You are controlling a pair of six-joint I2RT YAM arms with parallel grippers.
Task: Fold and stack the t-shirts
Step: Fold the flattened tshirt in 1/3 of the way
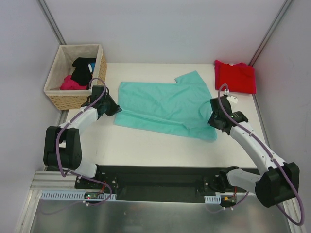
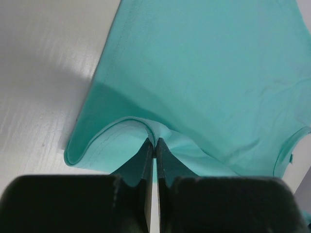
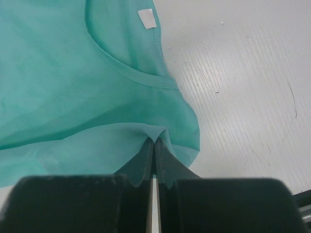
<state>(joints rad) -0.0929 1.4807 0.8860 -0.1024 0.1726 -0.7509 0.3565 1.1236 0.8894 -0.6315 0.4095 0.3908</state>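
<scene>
My left claw [image 2: 155, 143] is fully closed, its 2 fingers pinching the left edge of the teal shirt [image 1: 165, 104]; the cloth rises into a small peak where I hold it, and the hem curls over beside it. My right claw [image 3: 154, 141] is closed just as tight on the shirt's right edge, near the neckline [image 3: 131, 73], with the white label [image 3: 147, 18] lying beyond it. Between my 2 claws the teal shirt lies spread across the middle of the table [image 1: 146, 145], 1 sleeve pointing toward the far side and its near edge slanting toward my right arm. The red shirt [image 1: 235, 76] lies folded at the far right corner, only a narrow gap from the teal one. At the far left stands a woven basket [image 1: 73, 100] holding a black garment [image 1: 83, 68] and a pink garment [image 1: 70, 83].
</scene>
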